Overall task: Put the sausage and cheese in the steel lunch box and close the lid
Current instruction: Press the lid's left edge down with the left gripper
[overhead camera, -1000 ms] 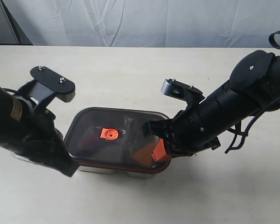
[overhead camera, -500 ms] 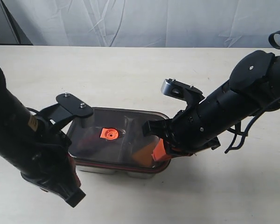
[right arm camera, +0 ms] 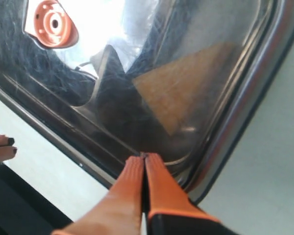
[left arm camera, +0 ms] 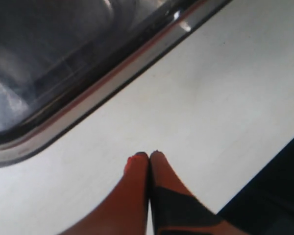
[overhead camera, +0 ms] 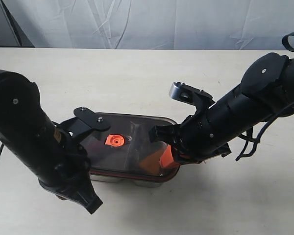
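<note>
The steel lunch box (overhead camera: 137, 182) sits mid-table with the dark lid (overhead camera: 134, 129) lying on it, orange valve tab (overhead camera: 114, 140) in its centre. Through the lid the cheese (right arm camera: 186, 83) shows as an orange wedge in the right compartment. The sausage is hidden under the dark lid and my left arm. My right gripper (right arm camera: 144, 155) is shut, its orange fingers (overhead camera: 167, 157) resting on the lid's right corner rim. My left gripper (left arm camera: 149, 155) is shut with nothing in it, over bare table beside the box's steel rim (left arm camera: 93, 95).
My left arm (overhead camera: 34, 142) covers the box's left end and the table in front of it. The right arm (overhead camera: 245, 110) lies across the right side. A pale curtain (overhead camera: 147, 22) hangs behind the table's far edge.
My left arm has swung to the right and toward the near edge, now overlapping the box's left end. The right arm and the lid have not moved.
</note>
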